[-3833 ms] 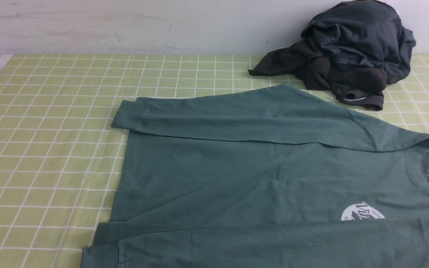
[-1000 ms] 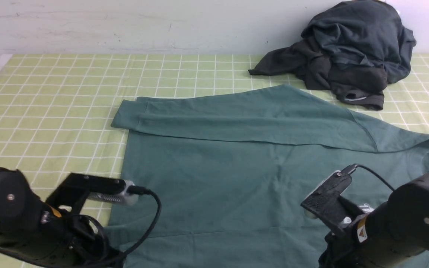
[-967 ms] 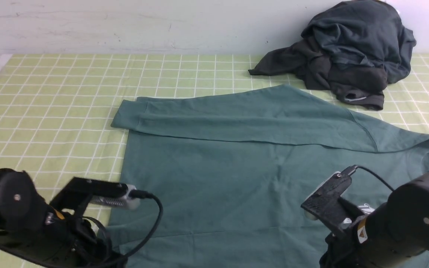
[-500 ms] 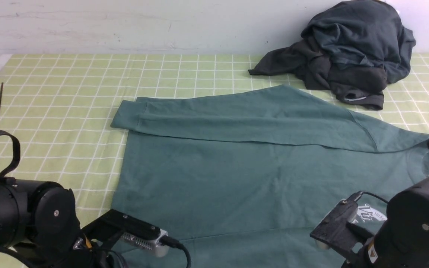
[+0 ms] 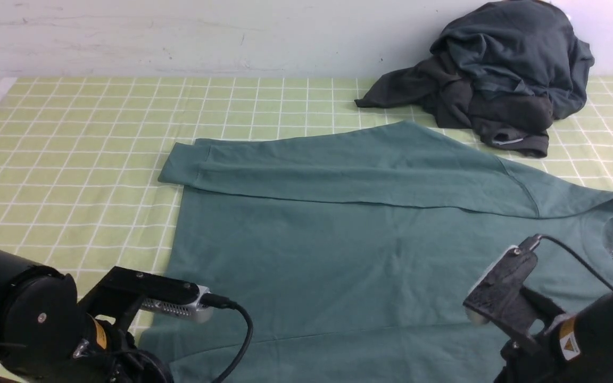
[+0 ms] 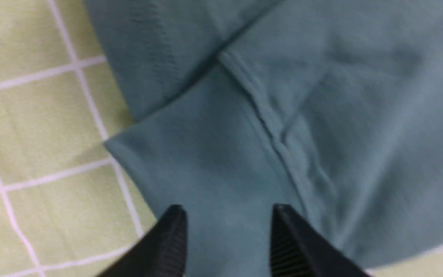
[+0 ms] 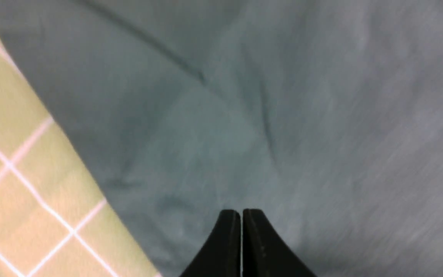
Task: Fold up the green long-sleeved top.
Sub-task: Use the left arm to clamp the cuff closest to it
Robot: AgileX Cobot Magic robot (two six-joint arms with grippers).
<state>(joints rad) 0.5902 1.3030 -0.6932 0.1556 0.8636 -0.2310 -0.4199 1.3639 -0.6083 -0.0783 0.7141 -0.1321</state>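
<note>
Jaws of the left tool [image 6: 227, 211] have just sprung apart from nearly closed and grip nothing. They hang over the near sleeve's end on the green long-sleeved top [image 5: 338, 255]. The right tool [image 7: 241, 213] stays pressed shut above the cloth, with no fabric seen between its fingers. The top lies flat on the desk [image 5: 72, 133], both sleeves along its body. The sleeve looks about to be grasped, and the body fold likely follows.
</note>
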